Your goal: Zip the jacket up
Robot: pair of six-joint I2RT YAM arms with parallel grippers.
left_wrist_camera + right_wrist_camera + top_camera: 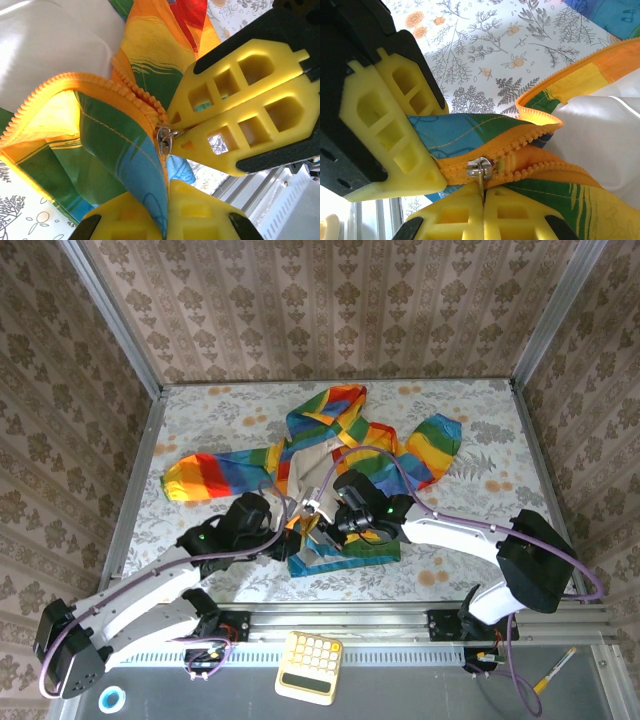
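Observation:
The rainbow-striped jacket [330, 440] lies spread on the table with its front open and its pale lining showing. Both grippers meet at its near hem. My left gripper [168, 192] is shut on the blue and green hem fabric just beside the orange zipper [100, 82]. In the right wrist view its yellow fingers [395, 140] show pinching that hem. My right gripper [483, 192] is shut on the metal zipper pull, just under the slider [481, 167]. Beyond the slider the two rows of teeth run apart. From above, the left gripper [290, 525] and the right gripper [325, 525] sit close together.
The floral tablecloth [480, 570] is bare around the jacket. A yellow calculator [310, 665] lies past the near rail, with a blue tape roll [110, 700] at the left and a pen [550, 675] at the right. Metal posts frame the table's sides.

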